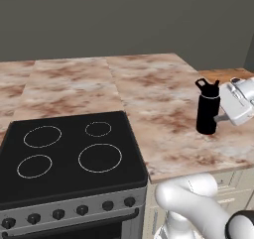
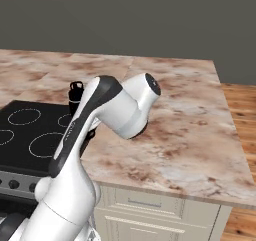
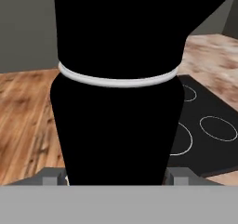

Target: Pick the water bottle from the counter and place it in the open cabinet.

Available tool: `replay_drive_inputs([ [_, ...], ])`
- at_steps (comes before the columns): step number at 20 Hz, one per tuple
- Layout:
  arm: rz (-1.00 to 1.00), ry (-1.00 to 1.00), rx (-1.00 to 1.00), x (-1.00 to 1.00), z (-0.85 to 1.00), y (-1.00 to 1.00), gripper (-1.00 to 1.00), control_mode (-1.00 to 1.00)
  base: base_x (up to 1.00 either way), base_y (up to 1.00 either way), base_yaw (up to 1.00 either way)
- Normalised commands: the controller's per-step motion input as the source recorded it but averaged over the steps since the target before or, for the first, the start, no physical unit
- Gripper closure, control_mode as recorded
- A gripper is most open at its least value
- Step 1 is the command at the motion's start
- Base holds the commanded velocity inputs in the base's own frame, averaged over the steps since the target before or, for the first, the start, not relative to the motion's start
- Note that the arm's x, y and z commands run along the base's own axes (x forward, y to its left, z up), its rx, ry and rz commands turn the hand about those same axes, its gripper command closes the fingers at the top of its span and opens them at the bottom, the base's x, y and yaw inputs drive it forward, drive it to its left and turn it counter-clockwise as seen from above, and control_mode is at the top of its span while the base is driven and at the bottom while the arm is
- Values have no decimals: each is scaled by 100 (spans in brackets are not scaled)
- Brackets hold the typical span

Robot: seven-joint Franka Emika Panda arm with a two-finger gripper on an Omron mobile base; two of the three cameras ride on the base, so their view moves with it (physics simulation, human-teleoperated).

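So the counter (image 1: 149,84) is this marbled pink-brown and beige stone slab with reddish veins, running wide across the room in front of a plain dull grey wall (image 1: 149,20). A glossy black stovetop (image 1: 69,153) with four white rings sits in its near left part, knobs along the front edge. Cream panelled base cabinets (image 2: 160,210) sit under the slab and there's wood flooring (image 2: 242,115) off to the right. The water bottle (image 1: 208,109) is held upright in the air above the counter, just right of the stovetop. The gripper (image 1: 221,118) comes in from the right and is clamped on the bottle's body, which sits right between the fingers.
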Motion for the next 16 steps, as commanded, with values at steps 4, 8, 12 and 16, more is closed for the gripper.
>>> replay_drive_inputs([
  [4,0,0,3,-64,28,3,100,-100,0,0,0],
  [8,0,1,1,-23,37,4,100,-100,0,0,0],
  [12,0,3,0,-1,0,-2,100,-100,0,0,0],
  [16,0,1,0,0,0,0,100,-100,0,0,0],
])
